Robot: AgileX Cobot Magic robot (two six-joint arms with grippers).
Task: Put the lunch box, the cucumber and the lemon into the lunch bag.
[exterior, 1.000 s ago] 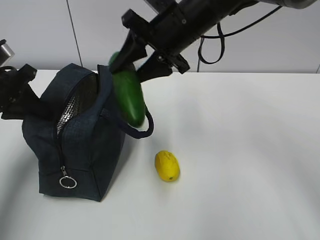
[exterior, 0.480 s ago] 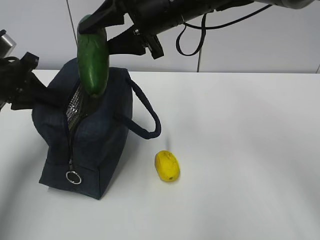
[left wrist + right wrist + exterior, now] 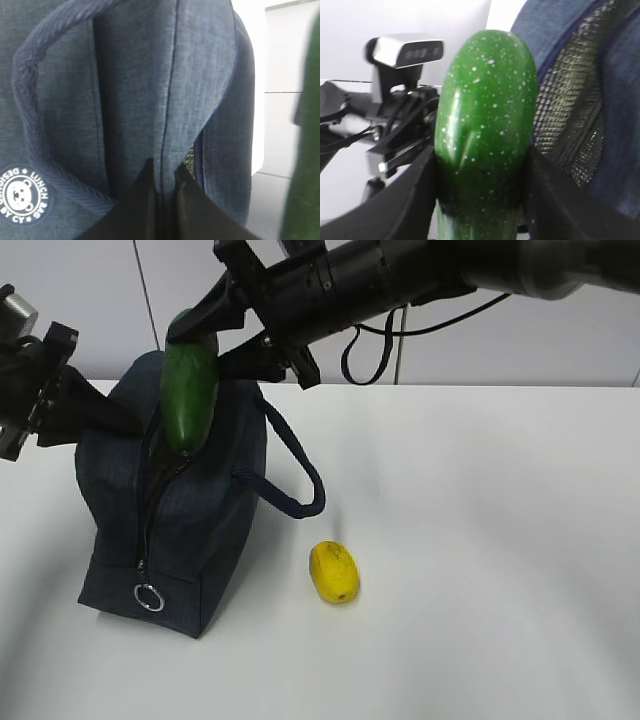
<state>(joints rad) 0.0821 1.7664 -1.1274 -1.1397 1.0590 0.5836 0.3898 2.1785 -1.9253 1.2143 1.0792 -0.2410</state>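
Cucumber hanging nose-down over the bag's open zip, ready for me to lower it.

I have the smooth dark green cucumber (image 3: 189, 395) clamped by its upper end in my right gripper (image 3: 212, 328), long axis close to vertical, lower tip at the mouth of the boxy dark navy fabric lunch bag (image 3: 200, 520), which stands near the white worktop's (image 3: 480, 540) left edge. From the right wrist, the cucumber (image 3: 485, 125) sits just beside the bag's silvery mesh lining (image 3: 570, 110), so I judge the way in is straight down. My left gripper (image 3: 162, 200) is pinched shut on the bag's fabric edge by the zip, holding the slot open; clearance looks tight. The small bumpy yellow lemon (image 3: 334, 572) lies on the worktop to the bag's right, nearer my right arm, open surface all round. I can see the lunch box.
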